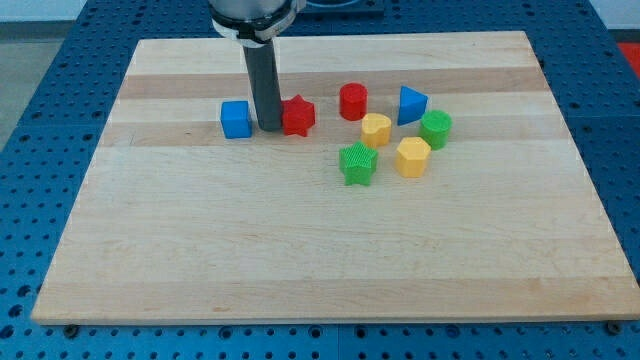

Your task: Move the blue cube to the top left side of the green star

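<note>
My tip (268, 127) sits btwn blue plastic cube (236, 119) and red plastic star (298, 116), prob touching star; green plastic star (357, 164) lies lower right. No hand, just a rod.

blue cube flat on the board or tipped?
Flat. The blue cube sits square on the board, top face level, no edge lifted. My tip is just to its right, between it and the red star.

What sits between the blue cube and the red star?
Only my tip, standing between the blue cube and the red star in the camera view.
</note>
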You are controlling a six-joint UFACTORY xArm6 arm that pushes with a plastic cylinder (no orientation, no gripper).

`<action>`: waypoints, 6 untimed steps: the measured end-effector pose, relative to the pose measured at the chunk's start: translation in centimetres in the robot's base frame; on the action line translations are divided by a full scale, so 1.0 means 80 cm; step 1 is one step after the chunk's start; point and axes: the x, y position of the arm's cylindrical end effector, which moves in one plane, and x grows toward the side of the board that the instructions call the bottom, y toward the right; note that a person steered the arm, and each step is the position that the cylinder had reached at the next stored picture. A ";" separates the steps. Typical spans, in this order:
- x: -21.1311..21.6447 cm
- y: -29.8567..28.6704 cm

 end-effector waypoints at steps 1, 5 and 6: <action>0.009 0.017; 0.044 -0.049; 0.045 -0.108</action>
